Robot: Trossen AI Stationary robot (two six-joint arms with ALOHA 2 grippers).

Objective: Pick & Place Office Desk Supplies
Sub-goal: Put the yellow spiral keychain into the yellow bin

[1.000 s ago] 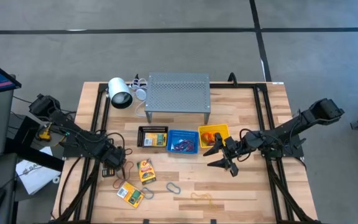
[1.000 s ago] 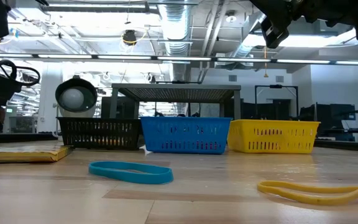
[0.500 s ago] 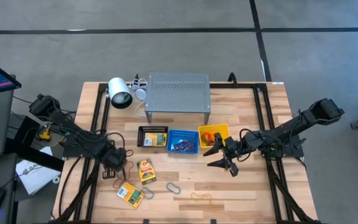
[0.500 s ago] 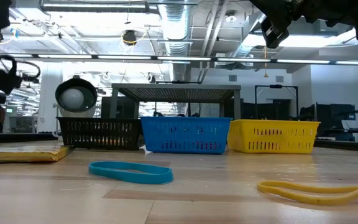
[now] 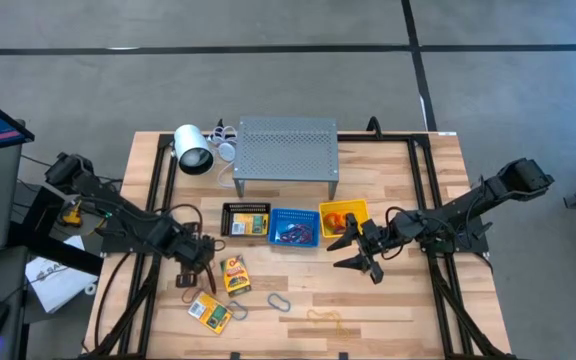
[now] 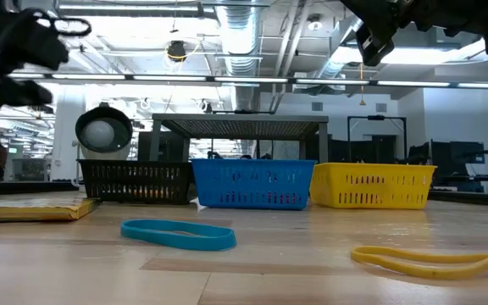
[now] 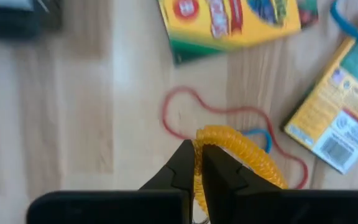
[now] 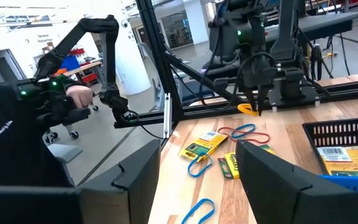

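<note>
Three baskets (image 5: 295, 226); three crayon packs (image 5: 235, 274); left gripper (image 7: 199, 163) clamping yellow band (image 7: 241, 152)

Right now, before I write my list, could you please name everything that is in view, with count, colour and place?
shelf: one, grey perforated, back middle of the table
lamp-like cylinder: one, white, beside the shelf
baskets: three in a row before the shelf, black basket, blue basket, yellow basket
crayon packs: two on the table, yellow-green, before the black basket, and one in it
blue loops: at least two, near the packs
yellow band: one, front of the table
red band: one, on the table below the left gripper
orange-yellow band: one, in the left gripper
left gripper: shut on that band
right gripper: open, by the yellow basket
</note>
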